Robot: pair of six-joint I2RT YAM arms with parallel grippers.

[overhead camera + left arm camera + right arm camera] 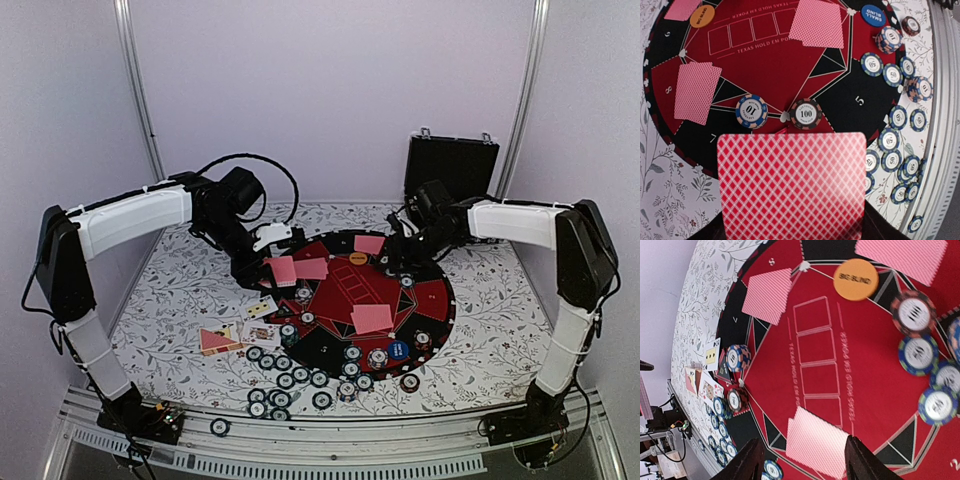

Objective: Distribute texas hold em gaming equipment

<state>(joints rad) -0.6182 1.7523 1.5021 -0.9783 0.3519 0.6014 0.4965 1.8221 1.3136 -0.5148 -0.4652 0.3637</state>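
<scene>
My left gripper (pixel 270 256) grips a red-backed playing card (pixel 790 185), held flat above the mat's left edge; the card hides its fingers in the left wrist view. The right gripper (pixel 802 440) hangs open over the round red-and-black mat (pixel 345 285) at its far right side (pixel 394 256), holding nothing. Face-down cards (pixel 817 442) lie on the mat below and between its fingers. More face-down cards (pixel 311 268) (pixel 369 245), an orange big-blind disc (pixel 855 279), a blue small-blind disc (pixel 873 15) and striped chips (pixel 912 315) sit on the mat.
Several loose poker chips (pixel 285 378) are scattered on the floral cloth by the mat's near-left rim. Face-up cards (pixel 225 338) lie left of them. A black hinged case (pixel 450 165) stands open at the back right. One chip (pixel 219 427) rests on the front rail.
</scene>
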